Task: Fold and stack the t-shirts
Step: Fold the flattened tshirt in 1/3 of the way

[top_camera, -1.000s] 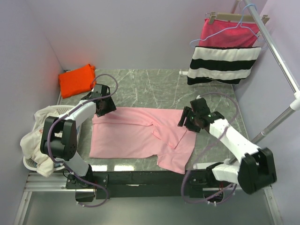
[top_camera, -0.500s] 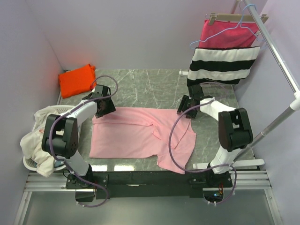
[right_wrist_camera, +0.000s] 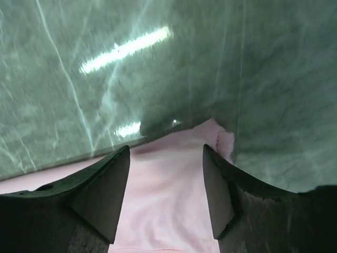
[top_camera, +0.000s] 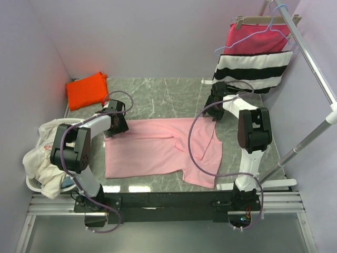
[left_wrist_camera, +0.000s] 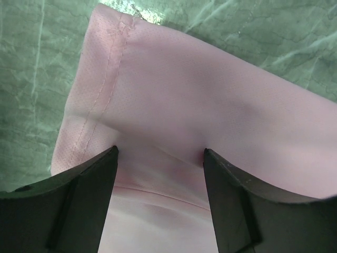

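Observation:
The light pink t-shirt [top_camera: 158, 150] lies spread flat on the marble table [top_camera: 163, 97]. A folded bright orange t-shirt [top_camera: 87, 89] rests at the far left corner. My left gripper [top_camera: 116, 125] stands over the pink shirt's far left corner. In the left wrist view this gripper [left_wrist_camera: 160, 150] is open, with a hemmed fold of pink cloth [left_wrist_camera: 174, 105] between and beyond its fingers. My right gripper [top_camera: 215, 112] is at the shirt's far right corner. In the right wrist view it [right_wrist_camera: 166, 147] is open astride the pink cloth's edge [right_wrist_camera: 210, 132].
A laundry basket [top_camera: 37, 182] with white cloths sits at the left edge. A black-and-white striped cloth [top_camera: 253, 74] and a magenta cloth on a hanger [top_camera: 253, 37] hang from a metal rail [top_camera: 316, 68] at the far right, close behind the right arm.
My right arm has swung from the near right up to the shirt's far right corner. The pink shirt's right part now lies straighter and further back. The left gripper shifted slightly.

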### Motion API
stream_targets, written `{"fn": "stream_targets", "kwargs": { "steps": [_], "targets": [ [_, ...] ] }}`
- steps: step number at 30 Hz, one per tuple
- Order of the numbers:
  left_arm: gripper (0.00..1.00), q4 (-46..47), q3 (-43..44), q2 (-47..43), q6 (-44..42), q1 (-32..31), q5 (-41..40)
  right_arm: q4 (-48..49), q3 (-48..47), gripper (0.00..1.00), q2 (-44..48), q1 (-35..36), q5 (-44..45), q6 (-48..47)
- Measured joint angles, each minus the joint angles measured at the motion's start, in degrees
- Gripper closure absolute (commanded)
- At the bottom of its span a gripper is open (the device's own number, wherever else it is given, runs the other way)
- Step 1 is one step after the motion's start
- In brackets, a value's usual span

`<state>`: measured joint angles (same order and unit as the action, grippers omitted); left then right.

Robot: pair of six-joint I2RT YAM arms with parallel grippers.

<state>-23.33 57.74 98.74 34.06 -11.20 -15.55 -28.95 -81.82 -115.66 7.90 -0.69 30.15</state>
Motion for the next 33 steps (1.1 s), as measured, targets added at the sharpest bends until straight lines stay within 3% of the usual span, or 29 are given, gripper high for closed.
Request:
{"fn": "stream_targets", "kwargs": {
  "steps": [7,19,25,33],
  "targets": [
    [0.3,0.13,0.52,0.46,-0.17,0.02,-0.85,-3.08,-8.83,0.34,-4.46,-1.6,1.55,-3.69],
    [0.3,-0.04,0.9,0.46,-0.96,0.35,0.79,2.62,6.4,0.36,12.92,2.12,-9.33,-6.86],
    [0.3,-0.04,0.94,0.46,-1.09,0.35,1.01,2.86,11.8,0.37,10.93,3.85,-13.81,-6.86],
    [0.3,-0.04,0.96,0.46,-1.57,0.35,1.18,0.7,8.83,0.37,5.84,3.74,-11.98,-5.79]
  ]
}}
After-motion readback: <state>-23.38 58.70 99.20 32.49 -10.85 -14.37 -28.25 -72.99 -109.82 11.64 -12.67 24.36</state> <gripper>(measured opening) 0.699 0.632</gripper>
